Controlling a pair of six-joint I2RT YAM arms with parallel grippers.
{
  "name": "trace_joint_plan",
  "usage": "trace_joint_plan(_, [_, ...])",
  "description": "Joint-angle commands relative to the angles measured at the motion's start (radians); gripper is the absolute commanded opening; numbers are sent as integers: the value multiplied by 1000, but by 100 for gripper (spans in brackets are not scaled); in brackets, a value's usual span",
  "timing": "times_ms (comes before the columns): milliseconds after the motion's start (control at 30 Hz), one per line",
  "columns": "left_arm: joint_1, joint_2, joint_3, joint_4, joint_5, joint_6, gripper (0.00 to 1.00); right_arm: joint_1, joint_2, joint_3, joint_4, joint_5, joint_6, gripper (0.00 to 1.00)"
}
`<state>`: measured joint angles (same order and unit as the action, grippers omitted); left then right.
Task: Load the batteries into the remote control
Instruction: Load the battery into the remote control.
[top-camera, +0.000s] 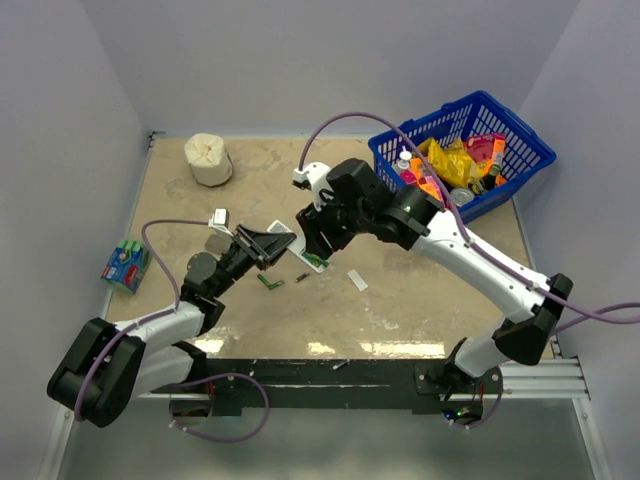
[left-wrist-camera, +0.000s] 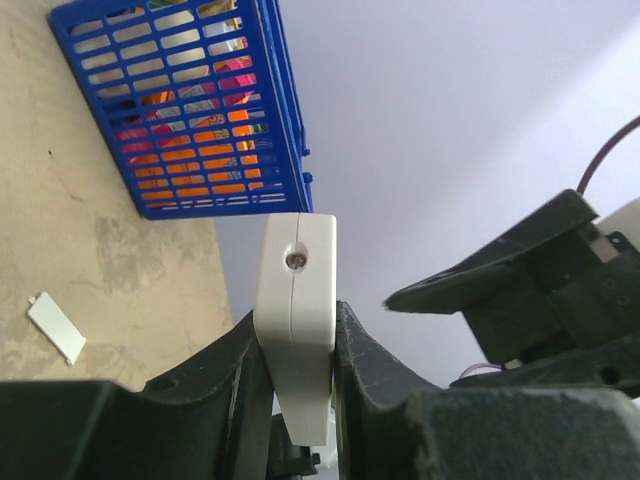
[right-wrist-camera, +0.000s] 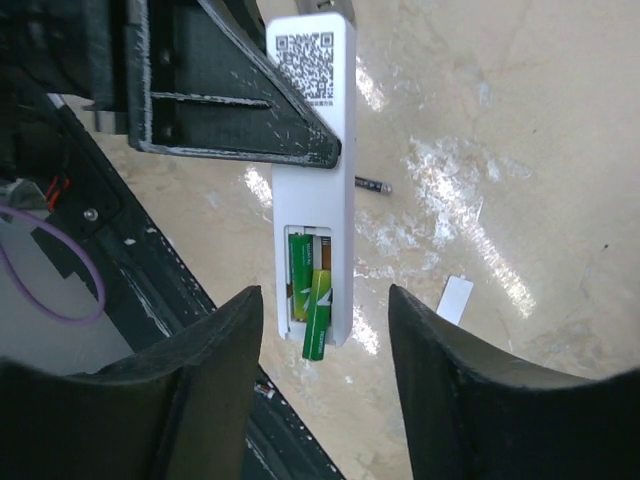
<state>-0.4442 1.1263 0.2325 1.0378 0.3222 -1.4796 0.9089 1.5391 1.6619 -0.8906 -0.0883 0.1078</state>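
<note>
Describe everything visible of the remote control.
The remote control is a slim white plastic bar, clamped by its front and back faces between the left hand's fingers and held above the table. A QR-code label sits on its back, and one end face carries a small round lens. The back cover is off, lying on the table. In the open compartment one green battery lies seated, while a second battery sticks out tilted past the end. The right hand straddles that end, open, not touching.

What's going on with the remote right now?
The left gripper clamps the slim white plastic remote control. The right gripper hovers over its open compartment, jaws apart. One green cylindrical battery lies seated; a second green battery sits tilted, poking out past the end. The flat white back cover lies on the table.
</note>
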Motion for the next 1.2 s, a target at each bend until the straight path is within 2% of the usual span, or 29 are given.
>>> trace_joint_plan(0, [7,15,-30,174,-3,-145,0,-10,-95,42,62,-10,-59,59])
trace_joint_plan(167, [9,12,-36,202,-8,-171,0,-132,-204,-97,105,-244,-137,64])
trace_joint_plan(333, [12,6,-25,188,-3,-162,0,-171,-270,-208,145,-353,-186,72])
trace_joint_plan(533, [12,9,-2,176,6,-150,0,-173,-258,-269,197,-425,-177,72])
trace_joint_plan(1167, [12,-19,19,173,20,-142,0,-183,-201,-343,295,-396,-172,67])
